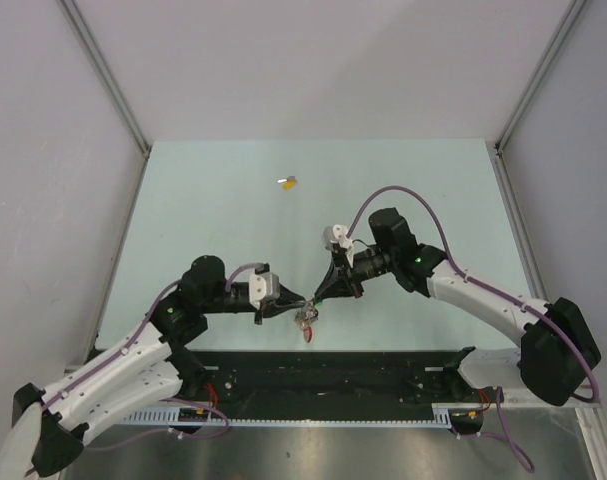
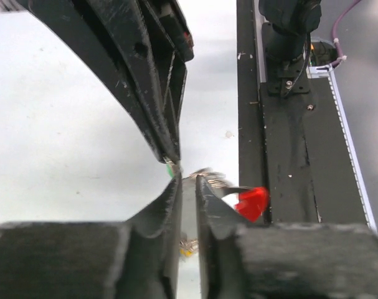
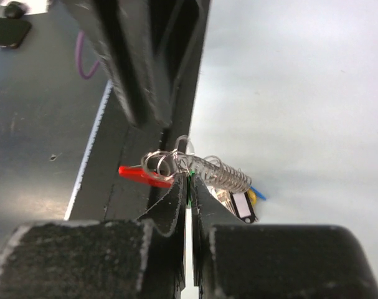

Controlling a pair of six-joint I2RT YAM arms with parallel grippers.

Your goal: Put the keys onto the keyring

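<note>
No text, brand, number or sign is legible in any view. The small white, dark-framed tag (image 3: 239,206) hanging on the keyring (image 3: 218,174) is too small and blurred to read, as are any markings on the dark rail (image 1: 333,372) along the worktop's near edge.

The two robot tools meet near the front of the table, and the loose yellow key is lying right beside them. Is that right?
Not quite. The left tool and right tool do meet near the front of the table, but the loose yellow key lies alone, far off toward the back. The top view shows it.
</note>
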